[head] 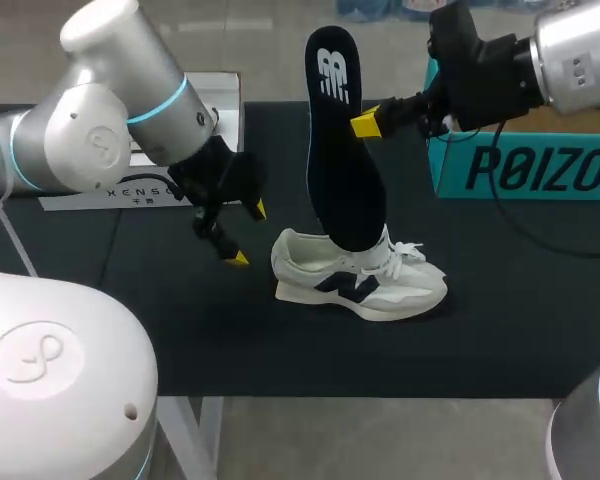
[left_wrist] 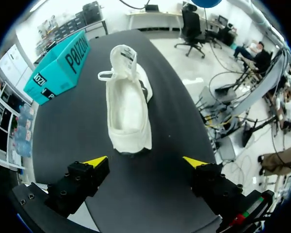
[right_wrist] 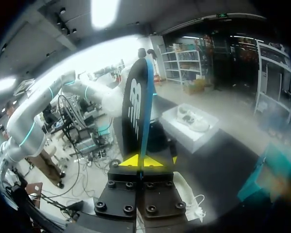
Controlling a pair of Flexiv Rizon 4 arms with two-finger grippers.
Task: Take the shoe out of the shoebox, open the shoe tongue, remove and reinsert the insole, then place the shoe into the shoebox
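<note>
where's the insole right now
Head view: the insole stands upright at mid-table, clamped in the right gripper, its lower end at the white shoe, left of the teal shoebox.

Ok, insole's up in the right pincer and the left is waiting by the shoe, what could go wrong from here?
1. The right pincer pinches the insole at one edge only, with most of its length standing free. It could pivot or slip as it is steered toward the opening.
2. The shoe stands unheld on the table. The left pincer is open behind its heel, not touching it, so a push from the insole may slide or tip the shoe.
</note>
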